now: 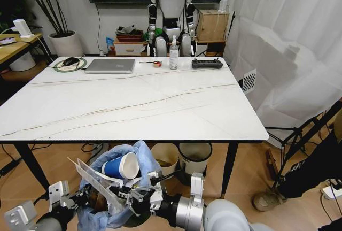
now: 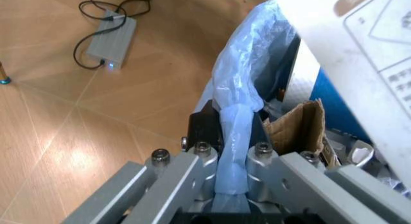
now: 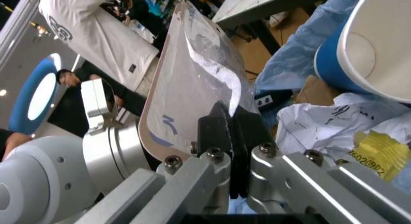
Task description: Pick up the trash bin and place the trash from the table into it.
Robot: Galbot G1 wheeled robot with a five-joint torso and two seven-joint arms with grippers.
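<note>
Head view: below the table (image 1: 251, 129) edge, your left gripper (image 2: 232, 173) pinches the trash bin (image 1: 115, 201) liner; your right gripper (image 3: 232, 137) clamps a plastic packet (image 3: 186, 84). The cup (image 1: 122, 166) perches high and could tumble out.

Three trash bins (image 1: 115, 199), one paper cup (image 1: 122, 166), one table (image 1: 133, 102), one laptop (image 1: 110, 66).

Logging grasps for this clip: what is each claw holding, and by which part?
Left claw pinches the trash bin by its blue bag's rim. Right claw is shut on the flat plastic packet, at its lower edge.
</note>
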